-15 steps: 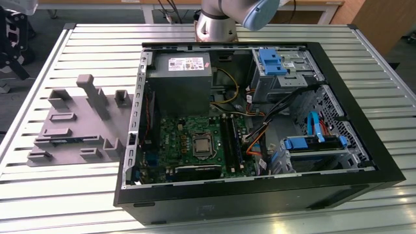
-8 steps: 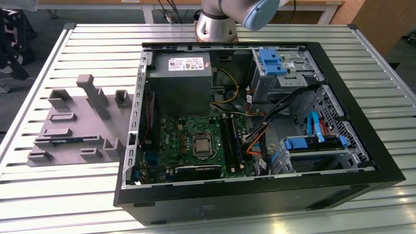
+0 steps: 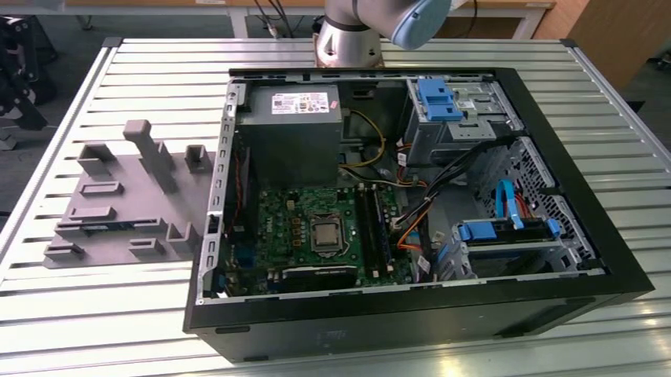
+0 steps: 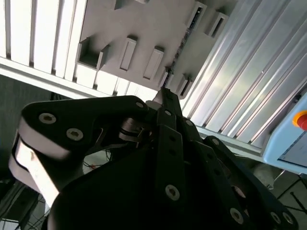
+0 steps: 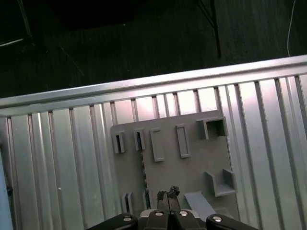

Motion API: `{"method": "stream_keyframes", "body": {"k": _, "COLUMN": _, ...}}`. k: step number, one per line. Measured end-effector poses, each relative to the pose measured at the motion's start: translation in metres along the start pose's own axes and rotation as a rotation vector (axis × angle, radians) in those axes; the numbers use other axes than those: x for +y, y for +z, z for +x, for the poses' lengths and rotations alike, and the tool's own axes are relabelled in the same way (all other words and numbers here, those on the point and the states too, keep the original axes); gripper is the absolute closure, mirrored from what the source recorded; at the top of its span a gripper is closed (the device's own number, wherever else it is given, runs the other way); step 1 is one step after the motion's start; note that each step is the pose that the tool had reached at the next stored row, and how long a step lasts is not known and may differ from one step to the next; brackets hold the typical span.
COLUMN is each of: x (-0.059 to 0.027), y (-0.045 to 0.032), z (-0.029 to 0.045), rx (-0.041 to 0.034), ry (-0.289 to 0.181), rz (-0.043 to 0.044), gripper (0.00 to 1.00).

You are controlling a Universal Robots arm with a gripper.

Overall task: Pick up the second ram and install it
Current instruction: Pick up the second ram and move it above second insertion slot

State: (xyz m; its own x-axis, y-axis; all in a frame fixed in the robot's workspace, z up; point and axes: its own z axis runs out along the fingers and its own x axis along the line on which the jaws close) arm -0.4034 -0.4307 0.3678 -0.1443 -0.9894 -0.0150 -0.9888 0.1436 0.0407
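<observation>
The second ram [image 3: 106, 227] is a thin blue-green strip standing on edge in a slot of the grey holder plate [image 3: 126, 188], at the exterior view's left. In the first wrist view the ram [image 5: 142, 167] is a dark thin line on the plate [image 5: 192, 158]. My gripper [image 5: 168, 193] hangs well above the plate, a little to one side of the ram, with its dark fingertips together and nothing between them. The second wrist view shows the gripper [image 4: 165, 94] from behind, pointing at the plate's edge, with the ram [image 4: 184, 38] beyond it.
An open computer case [image 3: 419, 314] lies on the slatted metal table [image 3: 157, 71], with the green motherboard [image 3: 288, 212] and its dark memory slots [image 3: 369, 224] facing up. Cables, drive cages and blue brackets [image 3: 435, 98] fill the case's other half. The arm's base [image 3: 351, 35] stands behind it.
</observation>
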Motion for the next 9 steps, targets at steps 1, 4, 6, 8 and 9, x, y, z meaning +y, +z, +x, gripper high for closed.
{"method": "stream_keyframes", "body": {"k": 1, "x": 0.0000, "y": 0.0003, "z": 0.0000, "rx": 0.0008, "ry": -0.018, "rz": -0.0003, "gripper": 0.89}}
{"method": "stream_keyframes", "body": {"k": 4, "x": -0.0001, "y": 0.0015, "z": 0.0000, "rx": 0.0032, "ry": -0.074, "rz": -0.0013, "gripper": 0.89}}
{"method": "stream_keyframes", "body": {"k": 6, "x": 0.0000, "y": 0.0026, "z": 0.0001, "rx": 0.0039, "ry": -0.096, "rz": -0.0014, "gripper": 0.89}}
{"method": "stream_keyframes", "body": {"k": 8, "x": 0.0000, "y": 0.0027, "z": 0.0001, "rx": 0.0041, "ry": -0.096, "rz": -0.0016, "gripper": 0.89}}
{"method": "stream_keyframes", "body": {"k": 9, "x": 0.0000, "y": 0.0027, "z": 0.0001, "rx": 0.0042, "ry": -0.097, "rz": -0.0016, "gripper": 0.89}}
